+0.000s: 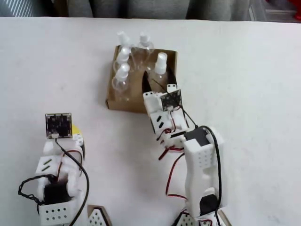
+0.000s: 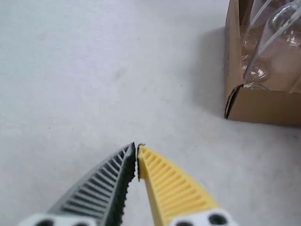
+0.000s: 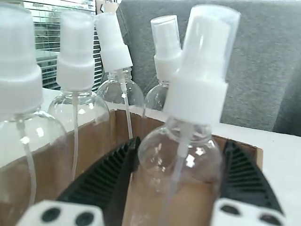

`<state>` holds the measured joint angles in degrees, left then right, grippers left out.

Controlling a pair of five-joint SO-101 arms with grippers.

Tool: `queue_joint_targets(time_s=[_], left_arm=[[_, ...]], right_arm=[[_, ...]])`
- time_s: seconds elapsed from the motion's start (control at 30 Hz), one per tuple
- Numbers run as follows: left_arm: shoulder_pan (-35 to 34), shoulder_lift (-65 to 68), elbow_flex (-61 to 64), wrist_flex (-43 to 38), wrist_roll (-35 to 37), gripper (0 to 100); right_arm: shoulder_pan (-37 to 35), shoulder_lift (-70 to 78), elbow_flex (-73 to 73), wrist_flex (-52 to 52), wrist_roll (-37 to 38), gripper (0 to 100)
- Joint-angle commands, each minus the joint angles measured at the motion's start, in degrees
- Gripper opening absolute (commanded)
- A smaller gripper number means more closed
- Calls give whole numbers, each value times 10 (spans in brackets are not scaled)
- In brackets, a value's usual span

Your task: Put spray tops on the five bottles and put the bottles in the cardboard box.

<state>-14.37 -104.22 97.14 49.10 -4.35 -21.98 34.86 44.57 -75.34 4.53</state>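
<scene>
A cardboard box (image 1: 123,104) stands mid-table with several clear bottles in it, each wearing a white spray top. My right gripper (image 1: 160,75) reaches into the box's near right corner. It is open, its black fingers (image 3: 109,175) standing either side of one upright bottle (image 3: 181,155), seen from above as the bottle (image 1: 161,64). The other bottles (image 3: 75,101) stand close behind and beside it against the box wall (image 3: 115,125). My left gripper (image 2: 137,149) is shut, empty, low over bare table. The box corner (image 2: 263,106) lies some way beyond its tips.
The left arm (image 1: 59,160) sits at the table's front left, the right arm's body (image 1: 202,165) at the front middle with loose red and black wires. White tabletop lies open left and right of the box. Grey upholstery runs behind the far edge.
</scene>
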Motion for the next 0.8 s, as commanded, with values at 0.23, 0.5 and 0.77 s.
queue_joint_targets(time_s=[0.23,0.5,0.77], left_arm=[[-6,-6,-2,0,-2,20],[-6,-6,-2,0,-2,20],[-6,-6,-2,0,-3,20]], right_arm=[[-7,-65,34,-1,-40,319],[-7,-65,34,-1,-45,319],[-5,-66,35,-6,-46,319]])
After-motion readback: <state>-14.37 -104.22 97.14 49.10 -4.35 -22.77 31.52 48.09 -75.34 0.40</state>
